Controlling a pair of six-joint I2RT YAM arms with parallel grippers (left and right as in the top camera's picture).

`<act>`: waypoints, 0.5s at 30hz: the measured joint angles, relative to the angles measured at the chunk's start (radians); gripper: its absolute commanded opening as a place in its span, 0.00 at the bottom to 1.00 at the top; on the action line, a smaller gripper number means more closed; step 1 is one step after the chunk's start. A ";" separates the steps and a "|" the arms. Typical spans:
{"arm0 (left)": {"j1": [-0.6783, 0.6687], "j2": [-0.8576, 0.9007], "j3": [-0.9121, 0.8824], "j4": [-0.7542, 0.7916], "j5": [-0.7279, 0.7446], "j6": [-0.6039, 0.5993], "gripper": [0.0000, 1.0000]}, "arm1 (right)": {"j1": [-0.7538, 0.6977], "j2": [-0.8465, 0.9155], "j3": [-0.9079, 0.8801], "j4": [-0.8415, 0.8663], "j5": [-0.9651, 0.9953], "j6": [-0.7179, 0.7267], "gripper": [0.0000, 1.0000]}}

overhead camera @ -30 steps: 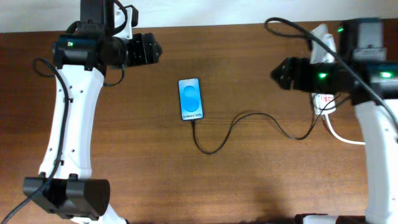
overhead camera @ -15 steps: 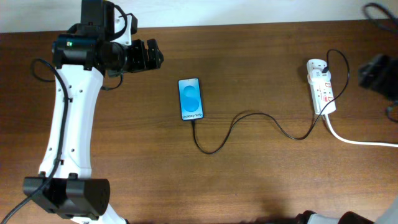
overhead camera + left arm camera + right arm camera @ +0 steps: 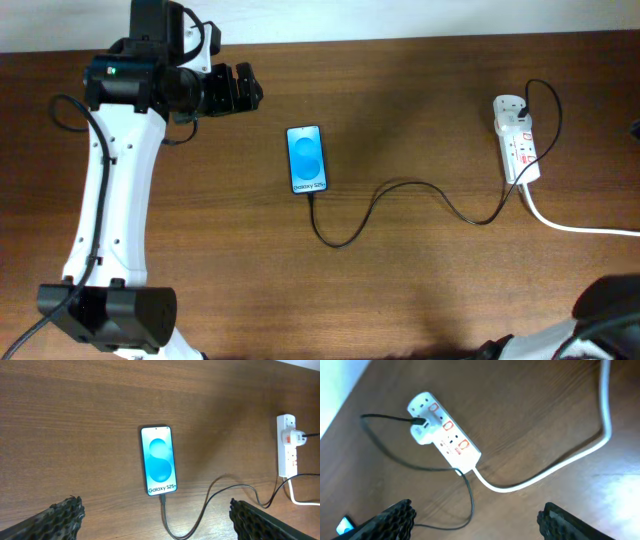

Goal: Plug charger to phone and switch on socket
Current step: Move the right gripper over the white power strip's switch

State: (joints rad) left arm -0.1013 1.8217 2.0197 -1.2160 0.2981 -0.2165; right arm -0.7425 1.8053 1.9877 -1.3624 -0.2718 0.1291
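The phone [image 3: 307, 158] lies flat mid-table with its blue screen lit; it also shows in the left wrist view [image 3: 159, 460]. The thin black charger cable [image 3: 400, 184] has its connector in the phone's bottom edge and snakes right to the white socket strip [image 3: 518, 150], where its adapter is plugged in. The right wrist view shows the socket [image 3: 445, 430] with red-marked switches. My left gripper [image 3: 238, 90] is open and empty, up left of the phone. My right gripper [image 3: 475, 520] is open and empty, high above the table near the socket.
The thick white mains cord [image 3: 580, 228] runs from the socket off the right edge and also shows in the right wrist view [image 3: 560, 465]. Part of the right arm [image 3: 610, 315] fills the bottom right corner. The table is brown wood.
The right arm has pulled away from over the socket and mostly left the overhead view, first to the right edge, then to the bottom right. The left gripper turned slightly, then held still.
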 measured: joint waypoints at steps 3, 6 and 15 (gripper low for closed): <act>0.000 0.000 0.000 0.000 0.000 0.000 0.99 | 0.000 0.080 0.000 0.035 -0.036 0.006 0.84; 0.000 0.000 0.000 0.000 0.000 0.000 0.99 | 0.000 0.143 0.000 0.088 -0.082 0.006 0.84; 0.000 0.000 0.000 0.000 0.000 0.000 0.99 | 0.000 0.258 0.000 0.205 -0.121 -0.034 0.85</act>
State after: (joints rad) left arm -0.1013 1.8217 2.0197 -1.2160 0.2981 -0.2165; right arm -0.7429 2.0632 1.9877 -1.1572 -0.3923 0.0956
